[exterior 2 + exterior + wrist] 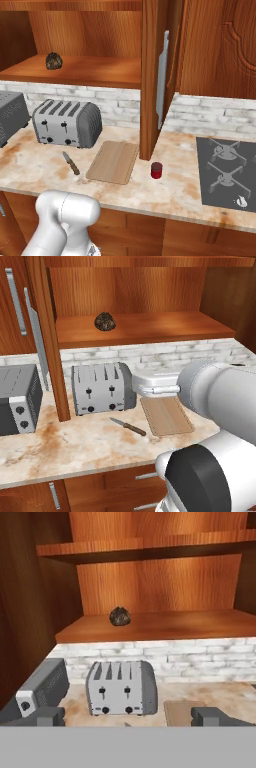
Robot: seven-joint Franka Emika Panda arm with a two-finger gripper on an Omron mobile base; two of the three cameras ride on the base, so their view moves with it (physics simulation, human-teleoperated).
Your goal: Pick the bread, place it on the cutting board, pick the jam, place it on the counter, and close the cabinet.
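The bread (105, 321) (53, 61) (120, 616), a small dark lumpy loaf, lies on the lower shelf of the open cabinet (145, 331). Below it, the cutting board (166, 416) (113, 161) (180, 712) lies flat on the counter (75, 446) (165, 192), right of the toaster. The red jam (156, 170) stands on the counter just right of the board, at the foot of the cabinet's side panel. My gripper (131, 717) is open and holds nothing. It faces the toaster and shelf from well in front. My arm (220, 391) is in front of the counter.
A silver toaster (102, 388) (65, 122) (121, 688) and a toaster oven (17, 398) (42, 687) stand under the shelf. A knife (127, 427) (70, 163) lies left of the board. Open cabinet doors (35, 331) (162, 75) jut out edge-on. A stove top (227, 172) is at right.
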